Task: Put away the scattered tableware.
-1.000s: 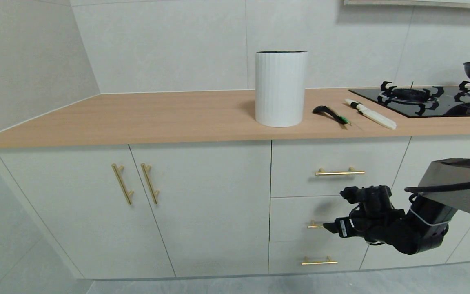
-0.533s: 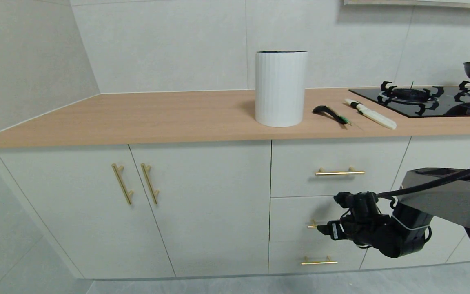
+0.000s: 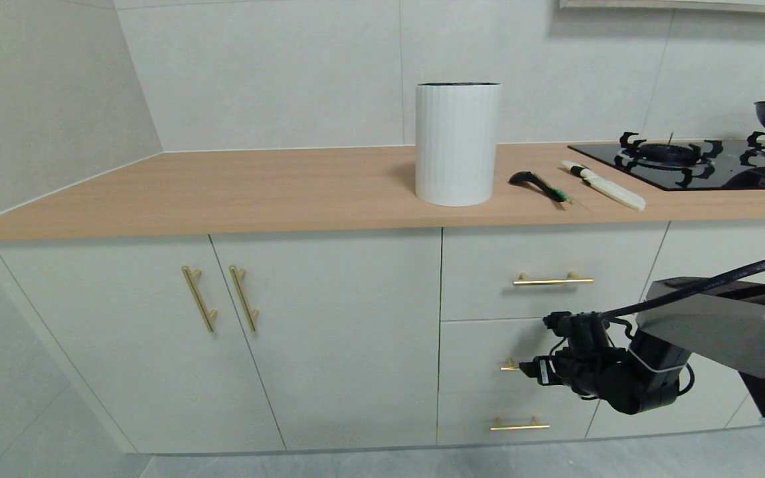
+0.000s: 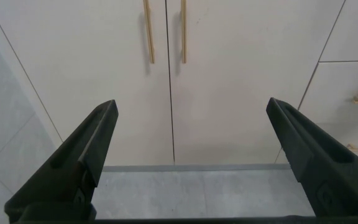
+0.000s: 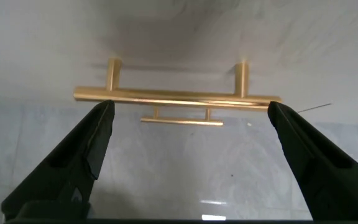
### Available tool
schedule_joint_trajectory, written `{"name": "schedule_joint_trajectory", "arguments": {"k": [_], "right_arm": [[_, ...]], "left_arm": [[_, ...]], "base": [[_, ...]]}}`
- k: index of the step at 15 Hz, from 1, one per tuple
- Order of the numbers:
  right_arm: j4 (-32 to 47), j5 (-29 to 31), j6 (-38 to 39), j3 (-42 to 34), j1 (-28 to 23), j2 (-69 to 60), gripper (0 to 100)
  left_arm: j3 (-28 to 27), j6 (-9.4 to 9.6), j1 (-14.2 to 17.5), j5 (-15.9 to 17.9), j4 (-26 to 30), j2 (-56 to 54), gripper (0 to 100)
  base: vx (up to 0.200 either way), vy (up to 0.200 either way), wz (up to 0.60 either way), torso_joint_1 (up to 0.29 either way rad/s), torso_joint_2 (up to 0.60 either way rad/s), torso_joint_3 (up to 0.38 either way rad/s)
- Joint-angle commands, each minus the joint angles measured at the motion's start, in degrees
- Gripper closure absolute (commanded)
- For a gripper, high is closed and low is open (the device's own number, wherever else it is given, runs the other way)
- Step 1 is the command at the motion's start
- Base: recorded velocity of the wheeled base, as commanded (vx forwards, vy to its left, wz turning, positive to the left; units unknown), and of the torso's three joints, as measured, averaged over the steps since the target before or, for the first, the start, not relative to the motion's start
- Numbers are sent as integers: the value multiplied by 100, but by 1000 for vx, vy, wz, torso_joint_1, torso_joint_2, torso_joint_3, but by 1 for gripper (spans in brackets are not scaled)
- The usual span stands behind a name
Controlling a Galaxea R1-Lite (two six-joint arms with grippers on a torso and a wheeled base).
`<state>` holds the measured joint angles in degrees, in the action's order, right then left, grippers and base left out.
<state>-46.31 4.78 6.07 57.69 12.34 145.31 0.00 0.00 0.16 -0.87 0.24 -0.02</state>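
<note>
The right gripper (image 3: 528, 370), jaws apart, faces the middle drawer handle (image 5: 178, 96); its long axis lies level across the gap, seemingly untouched. Black spoon (image 3: 539, 184) and knife (image 3: 603, 185) lie on the counter (image 3: 256, 189) above.

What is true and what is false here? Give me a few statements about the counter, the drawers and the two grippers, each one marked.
1. The right gripper is open in front of the middle drawer handle. True.
2. The white canister lies on its side. False: it stands upright on the countertop.
3. A knife lies on the countertop near the hob. True.
4. The left gripper holds a cup. False: it is open and empty, facing the cupboard doors.
5. The middle drawer is pulled out. False: it is shut.
</note>
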Motion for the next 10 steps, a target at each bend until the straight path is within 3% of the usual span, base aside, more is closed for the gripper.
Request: {"name": "schedule_joint_trajectory", "arguments": {"k": [1, 4, 10], "right_arm": [[210, -3, -1, 103, 6, -20, 0], [984, 14, 228, 489, -3, -47, 0], [1019, 93, 535, 700, -47, -91, 0]], "left_arm": [[0, 0, 2, -1, 2, 2, 0], [0, 0, 2, -1, 2, 2, 0], [0, 0, 2, -1, 2, 2, 0]], "base": [[0, 0, 0, 0, 0, 0], [0, 0, 0, 0, 0, 0], [0, 0, 0, 0, 0, 0]]}}
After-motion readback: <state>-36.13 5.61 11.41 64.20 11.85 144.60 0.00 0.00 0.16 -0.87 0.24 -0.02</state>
